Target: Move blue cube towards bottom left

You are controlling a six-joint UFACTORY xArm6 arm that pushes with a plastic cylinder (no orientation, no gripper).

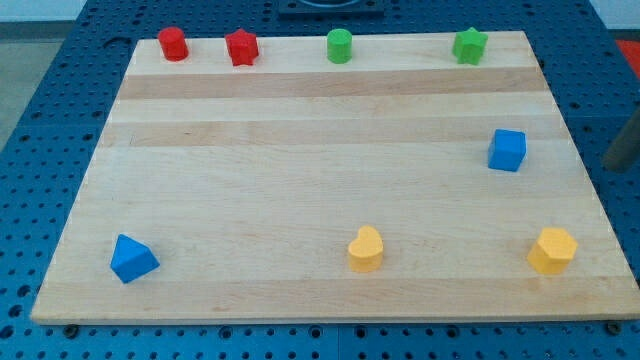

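The blue cube (507, 150) sits near the right edge of the wooden board (300, 170), a little above mid-height. A dark blurred rod enters at the view's right edge, off the board. Its lower end, my tip (613, 166), is to the right of the blue cube and well apart from it. A blue triangular block (132, 259) lies in the board's bottom left corner.
A red cylinder (173, 43), red star (241, 46), green cylinder (340, 45) and green star (469, 45) line the top edge. A yellow heart (366, 248) and yellow hexagon (552, 250) sit near the bottom edge. A blue perforated table surrounds the board.
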